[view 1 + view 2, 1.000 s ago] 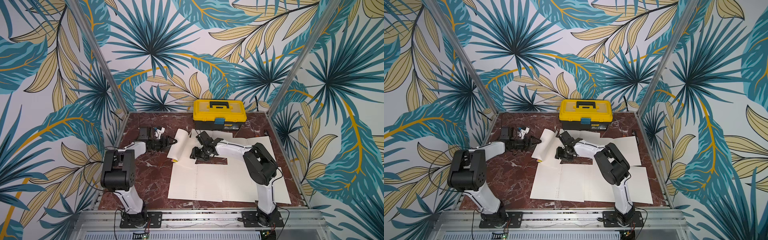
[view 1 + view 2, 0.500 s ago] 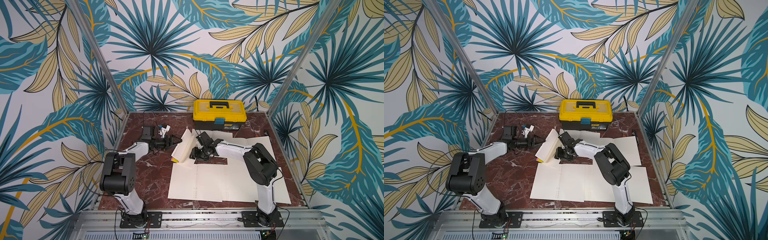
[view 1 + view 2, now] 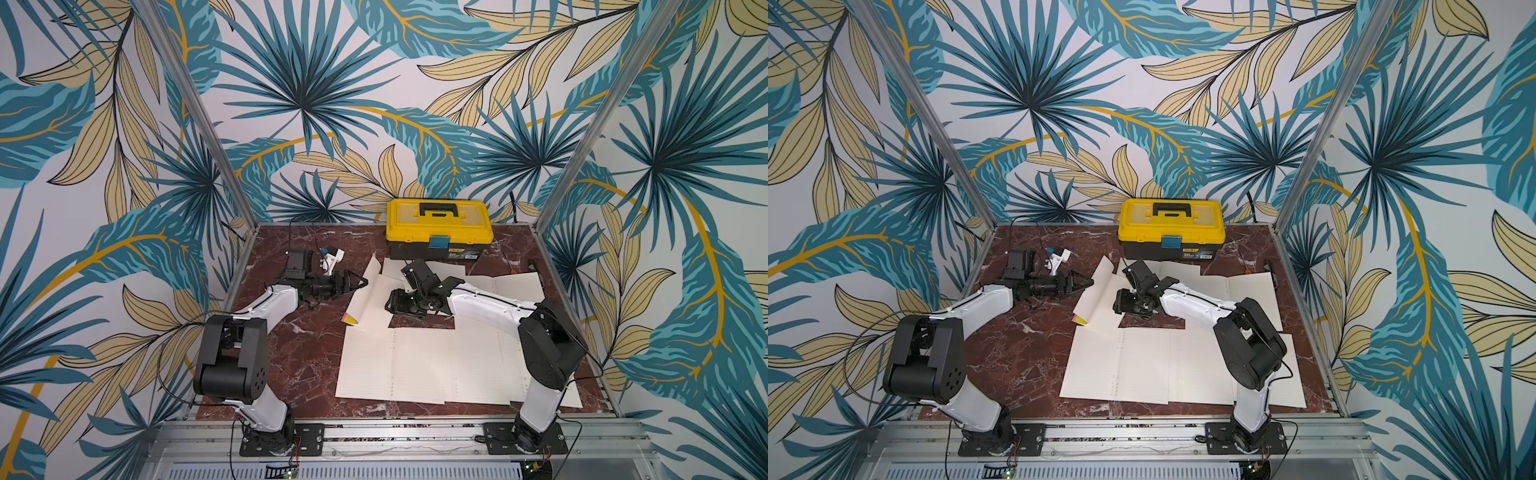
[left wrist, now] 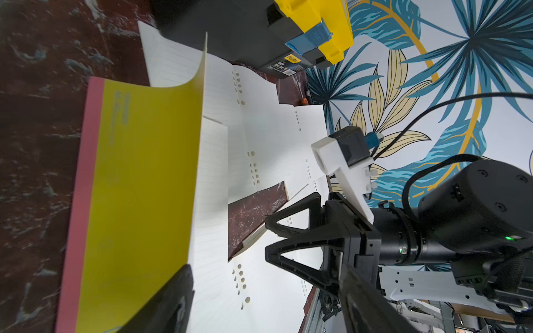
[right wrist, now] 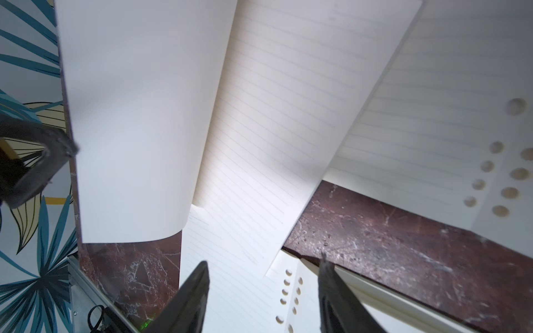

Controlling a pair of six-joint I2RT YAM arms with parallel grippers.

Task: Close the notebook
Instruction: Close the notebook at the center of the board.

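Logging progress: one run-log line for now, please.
notebook cover half-raised, not closed | left gripper jaws open by cover edge | right gripper jaws open over pages

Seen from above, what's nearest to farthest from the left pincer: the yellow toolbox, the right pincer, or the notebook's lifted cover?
In a top view:
1. lifted cover, right at the left pincer tips.
2. right pincer, just beyond the cover.
3. yellow toolbox, against the back wall.

Both arms reach low inward, left hand (image 3: 360, 284) and right hand (image 3: 390, 302) both spread.
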